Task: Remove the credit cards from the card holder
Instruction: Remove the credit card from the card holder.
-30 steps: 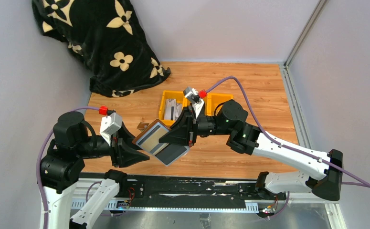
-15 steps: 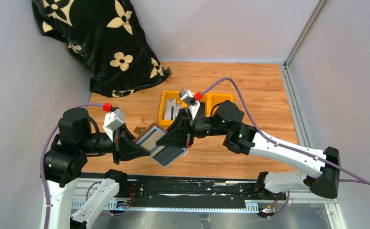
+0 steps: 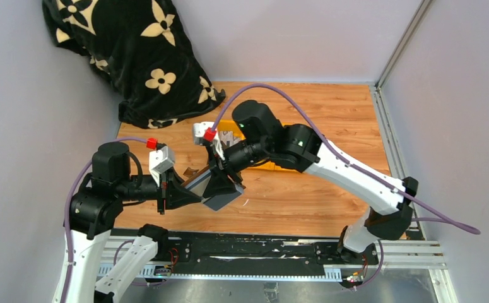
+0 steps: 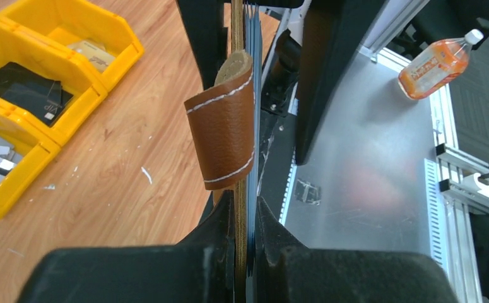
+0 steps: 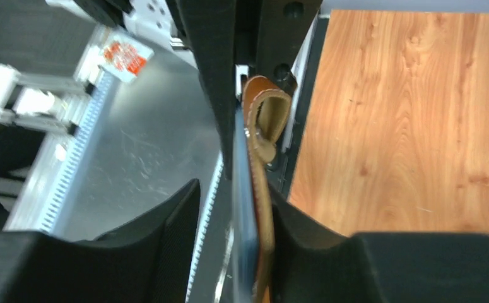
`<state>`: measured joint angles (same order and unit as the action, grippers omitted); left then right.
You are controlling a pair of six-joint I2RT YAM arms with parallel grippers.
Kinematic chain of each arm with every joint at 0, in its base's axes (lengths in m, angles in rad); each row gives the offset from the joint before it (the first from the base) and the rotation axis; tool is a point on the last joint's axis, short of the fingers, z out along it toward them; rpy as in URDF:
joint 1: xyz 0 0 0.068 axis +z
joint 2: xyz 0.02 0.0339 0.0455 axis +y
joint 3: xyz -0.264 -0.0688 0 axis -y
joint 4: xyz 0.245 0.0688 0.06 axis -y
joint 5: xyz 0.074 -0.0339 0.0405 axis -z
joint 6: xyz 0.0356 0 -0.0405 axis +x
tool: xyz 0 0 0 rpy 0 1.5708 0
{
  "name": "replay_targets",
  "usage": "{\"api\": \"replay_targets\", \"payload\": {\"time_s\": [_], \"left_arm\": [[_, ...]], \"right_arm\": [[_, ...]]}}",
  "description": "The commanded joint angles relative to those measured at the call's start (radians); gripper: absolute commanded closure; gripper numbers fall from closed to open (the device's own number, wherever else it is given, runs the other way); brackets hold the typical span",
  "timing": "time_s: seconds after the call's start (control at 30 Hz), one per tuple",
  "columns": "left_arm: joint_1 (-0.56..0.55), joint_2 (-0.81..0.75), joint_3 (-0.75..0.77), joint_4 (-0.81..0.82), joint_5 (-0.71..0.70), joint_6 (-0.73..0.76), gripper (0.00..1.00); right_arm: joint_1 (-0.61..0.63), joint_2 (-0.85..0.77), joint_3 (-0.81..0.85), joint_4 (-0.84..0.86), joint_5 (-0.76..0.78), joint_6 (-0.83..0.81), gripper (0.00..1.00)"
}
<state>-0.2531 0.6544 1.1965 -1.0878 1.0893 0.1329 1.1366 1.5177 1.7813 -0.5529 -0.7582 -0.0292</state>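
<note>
Between the pressed-together jaws of the left gripper (image 4: 245, 214), the small brown leather folding card holder (image 4: 223, 136) is pinched edge-on, its stitched strap loop (image 4: 224, 104) curled outward. Around the same holder the jaws of the right gripper (image 5: 232, 196) are spread: 1 finger (image 5: 305, 246) is touched by the leather, while a gap is left to the other. The holder is held in the air over the near part of the wooden table (image 3: 292, 202). Farther back, yellow plastic bins (image 4: 58, 120) with flat items inside are seen.
</note>
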Motion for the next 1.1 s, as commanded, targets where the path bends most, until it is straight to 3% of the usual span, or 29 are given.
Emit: {"api": "replay_targets", "payload": {"time_s": [0.0, 0.13, 0.2, 0.23, 0.33, 0.37, 0.53, 0.67, 0.8, 1.07], "left_arm": [[-0.023, 0.004, -0.007, -0.089, -0.001, 0.194, 1.0], [-0.031, -0.004, -0.007, -0.121, -0.054, 0.261, 1.0], [-0.032, -0.011, -0.002, -0.121, -0.075, 0.281, 0.99], [-0.032, -0.013, -0.002, -0.122, -0.089, 0.292, 0.85], [-0.032, -0.02, 0.006, -0.122, -0.103, 0.304, 0.12], [-0.032, -0.025, 0.009, -0.124, -0.097, 0.304, 0.02], [-0.031, -0.045, 0.002, -0.035, -0.072, 0.15, 0.0], [-0.031, -0.113, -0.074, 0.244, -0.077, -0.16, 0.0], [-0.031, -0.203, -0.204, 0.655, -0.085, -0.511, 0.0], [-0.031, -0.186, -0.19, 0.753, -0.061, -0.654, 0.03]], "right_arm": [[0.002, 0.099, 0.162, -0.415, 0.024, -0.219, 0.64], [0.003, 0.155, 0.25, -0.454, 0.043, -0.234, 0.98], [0.003, 0.158, 0.275, -0.439, 0.054, -0.232, 1.0], [0.003, 0.152, 0.277, -0.414, 0.06, -0.227, 1.0], [-0.015, 0.089, 0.197, -0.248, 0.078, -0.137, 1.0], [-0.027, 0.056, 0.153, -0.158, 0.077, -0.084, 1.0], [-0.072, -0.174, -0.226, 0.445, 0.117, 0.244, 1.0], [-0.073, -0.301, -0.487, 0.935, 0.134, 0.461, 1.0], [-0.071, -0.329, -0.608, 1.172, 0.163, 0.616, 1.0], [-0.047, -0.345, -0.654, 1.343, 0.215, 0.681, 1.0]]}}
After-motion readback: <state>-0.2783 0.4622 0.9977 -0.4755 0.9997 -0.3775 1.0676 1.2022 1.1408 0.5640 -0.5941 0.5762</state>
